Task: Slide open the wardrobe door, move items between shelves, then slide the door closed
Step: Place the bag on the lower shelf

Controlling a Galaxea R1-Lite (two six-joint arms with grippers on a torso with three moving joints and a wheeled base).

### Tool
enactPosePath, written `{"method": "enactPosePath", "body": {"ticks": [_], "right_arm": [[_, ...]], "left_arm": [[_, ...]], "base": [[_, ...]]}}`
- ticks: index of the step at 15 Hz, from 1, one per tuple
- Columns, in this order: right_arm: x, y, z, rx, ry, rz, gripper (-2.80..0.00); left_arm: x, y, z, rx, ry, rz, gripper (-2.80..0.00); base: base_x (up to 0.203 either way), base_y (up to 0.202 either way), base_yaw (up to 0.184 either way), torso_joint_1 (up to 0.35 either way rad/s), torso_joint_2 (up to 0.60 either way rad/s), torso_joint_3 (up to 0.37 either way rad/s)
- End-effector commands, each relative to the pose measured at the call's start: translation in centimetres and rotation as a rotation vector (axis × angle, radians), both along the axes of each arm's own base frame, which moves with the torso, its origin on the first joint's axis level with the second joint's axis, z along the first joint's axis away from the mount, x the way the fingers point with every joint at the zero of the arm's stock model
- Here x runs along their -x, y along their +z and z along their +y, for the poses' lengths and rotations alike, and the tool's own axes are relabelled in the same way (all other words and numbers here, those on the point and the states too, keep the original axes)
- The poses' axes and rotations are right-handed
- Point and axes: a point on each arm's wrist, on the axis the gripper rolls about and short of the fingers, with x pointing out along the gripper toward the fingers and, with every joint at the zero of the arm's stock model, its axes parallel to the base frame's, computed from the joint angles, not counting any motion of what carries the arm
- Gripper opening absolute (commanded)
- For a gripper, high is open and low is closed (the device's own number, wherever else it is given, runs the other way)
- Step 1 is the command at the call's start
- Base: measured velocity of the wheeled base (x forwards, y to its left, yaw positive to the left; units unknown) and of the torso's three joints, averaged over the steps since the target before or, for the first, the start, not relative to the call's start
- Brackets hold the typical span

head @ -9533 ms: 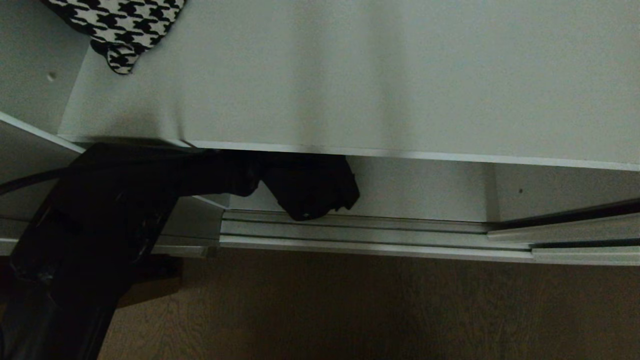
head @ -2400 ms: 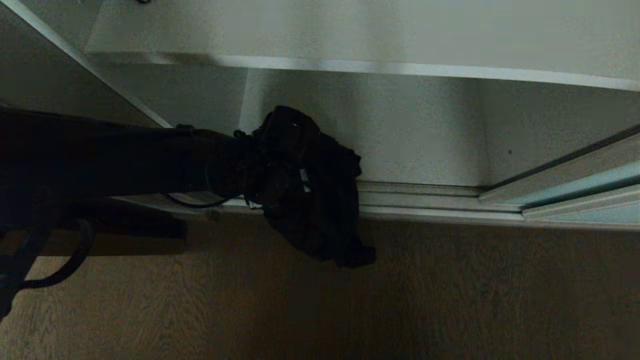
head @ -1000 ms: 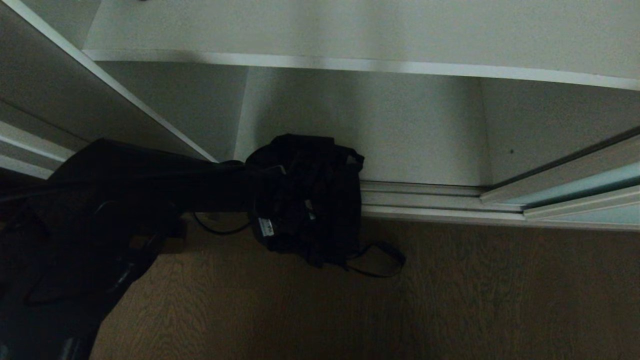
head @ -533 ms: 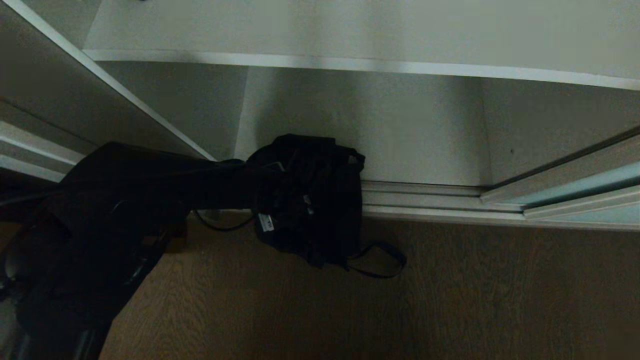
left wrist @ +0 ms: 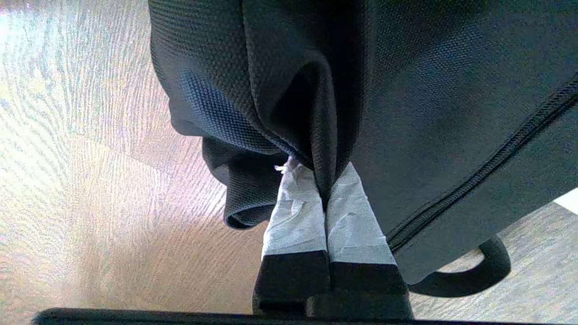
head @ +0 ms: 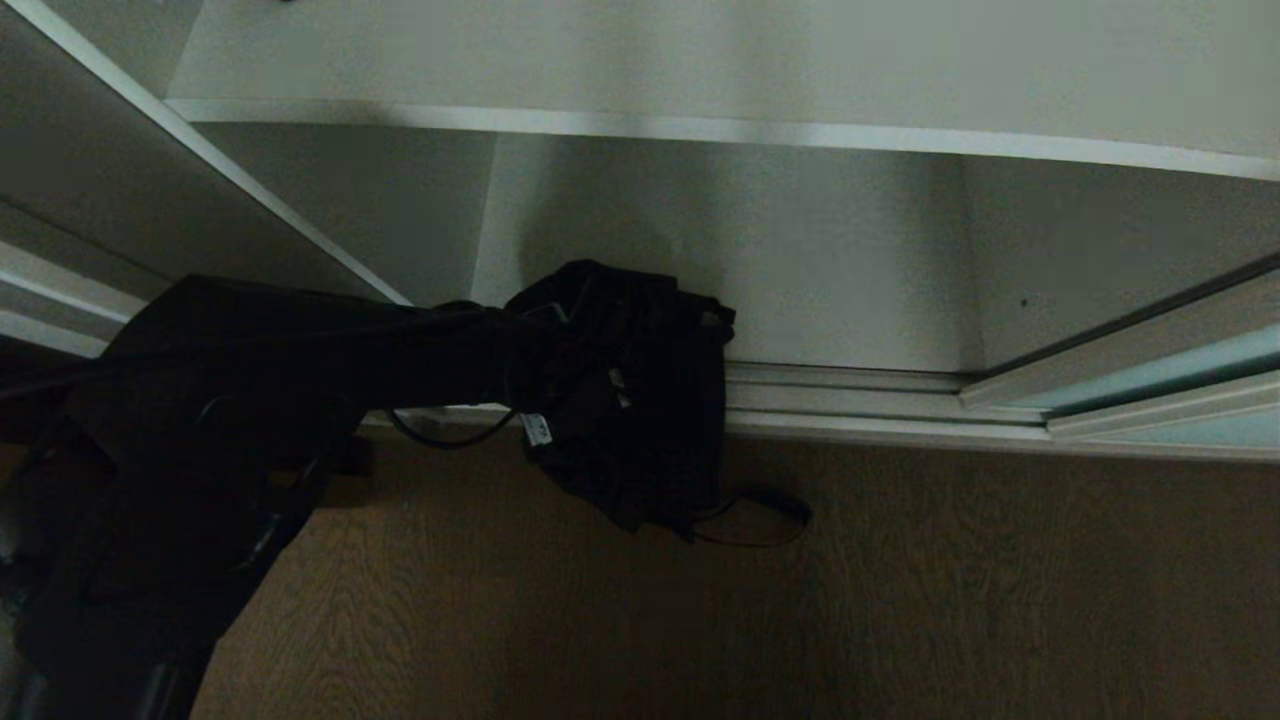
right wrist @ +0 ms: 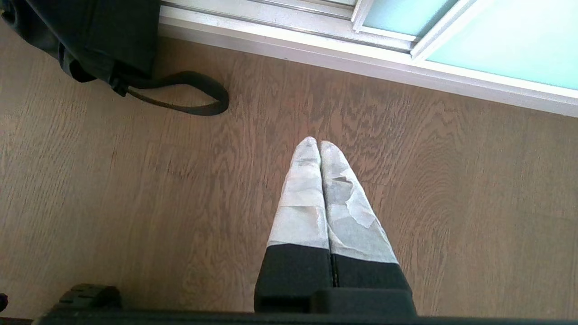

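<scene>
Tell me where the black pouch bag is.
Head view, left of centre: the black pouch bag hangs pinched in the left gripper, over the floor track, its strap trailing on the wooden floor.

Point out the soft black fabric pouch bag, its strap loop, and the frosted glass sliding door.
soft black fabric pouch bag (head: 640,400), head view, bag body
black strap loop (right wrist: 198,97), right wrist view, loop's outer curve
frosted blue-green glass sliding door (right wrist: 505,49), right wrist view, glass pane

pouch bag (head: 625,390): lay across floor track (head: 850,400), half on wooden floor (head: 900,600), below shelf (head: 700,60); sliding door (head: 1150,375) at right.
</scene>
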Motion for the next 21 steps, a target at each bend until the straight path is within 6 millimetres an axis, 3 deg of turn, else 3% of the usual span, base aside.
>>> {"method": "enactPosePath", "body": {"ticks": [1, 8, 11, 14, 16, 19, 21], "right_arm": [[0.0, 0.0, 0.0, 0.001, 0.001, -0.004, -2.80], [0.0, 0.0, 0.0, 0.001, 0.001, -0.004, -2.80], [0.0, 0.0, 0.0, 0.001, 0.001, -0.004, -2.80], [0.0, 0.0, 0.0, 0.001, 0.001, -0.004, -2.80], [0.0, 0.0, 0.0, 0.001, 0.001, -0.004, -2.80], [0.0, 0.0, 0.0, 0.001, 0.001, -0.004, -2.80], [0.0, 0.0, 0.0, 0.001, 0.001, -0.004, -2.80]], "left_arm": [[0.1, 0.2, -0.1, 0.001, 0.002, -0.003, -2.80], [0.5, 0.0, -0.4, -0.032, -0.032, 0.013, -2.80], [0.9, 1.4, -0.5, -0.010, -0.039, -0.023, -2.80], [3.4, 4.9, -2.6, 0.065, -0.124, -0.092, -2.80], [4.9, 6.1, -4.5, 0.139, -0.250, -0.094, -2.80], [4.9, 6.4, -6.2, 0.170, -0.304, -0.175, -2.80], [3.6, 4.9, -7.2, 0.120, -0.258, -0.250, -2.80]], "base": [[0.000, 0.000, 0.000, 0.000, 0.00, 0.000], [0.000, 0.000, 0.000, 0.000, 0.00, 0.000], [0.000, 0.000, 0.000, 0.000, 0.00, 0.000], [0.000, 0.000, 0.000, 0.000, 0.00, 0.000], [0.000, 0.000, 0.000, 0.000, 0.00, 0.000], [0.000, 0.000, 0.000, 0.000, 0.00, 0.000], [0.000, 0.000, 0.000, 0.000, 0.00, 0.000]]}}
